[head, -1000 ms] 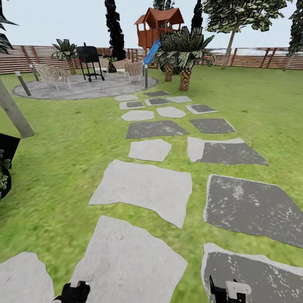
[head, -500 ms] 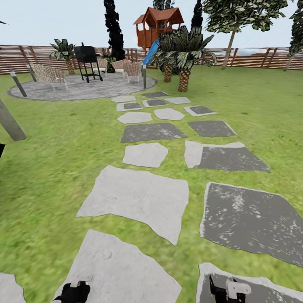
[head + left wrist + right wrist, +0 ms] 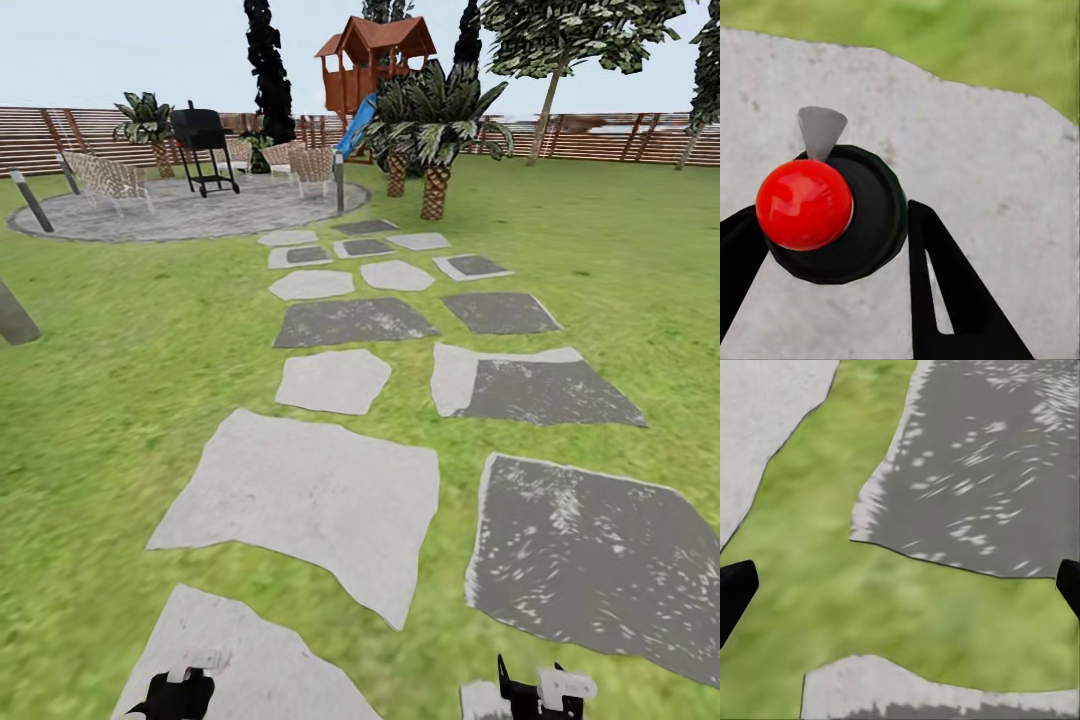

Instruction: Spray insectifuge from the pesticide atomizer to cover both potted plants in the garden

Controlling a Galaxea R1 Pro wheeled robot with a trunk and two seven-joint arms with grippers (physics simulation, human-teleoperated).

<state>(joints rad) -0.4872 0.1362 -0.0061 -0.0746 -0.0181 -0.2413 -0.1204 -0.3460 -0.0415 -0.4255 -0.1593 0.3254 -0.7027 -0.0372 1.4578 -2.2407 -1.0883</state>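
The garden lawn point(image 3: 120, 400) stretches ahead, with a path of grey stepping stones point(image 3: 310, 495) running toward the round paving point(image 3: 190, 208). The potted plants are out of view. My left gripper point(image 3: 180, 695) hangs low over a pale stone; in the left wrist view the left gripper point(image 3: 832, 210) is closed on the pesticide atomizer, whose red knob on a black disc point(image 3: 804, 204) shows between its fingers. My right gripper point(image 3: 540, 692) hangs at the bottom right. In the right wrist view the right gripper point(image 3: 905, 577) is wide open over grass and stone, holding nothing.
On the round paving stand wicker chairs point(image 3: 105, 178) and a black grill point(image 3: 202, 135). Palm-like trees point(image 3: 435, 125) and a red playhouse point(image 3: 375, 55) rise behind it, before a brown slat fence point(image 3: 620, 140). A grey post point(image 3: 12, 315) leans at the left edge.
The whole picture has shifted: the camera has moved forward, so the stones slid down and left. The dark pot at the left edge has left the view. Both grippers keep their pose.
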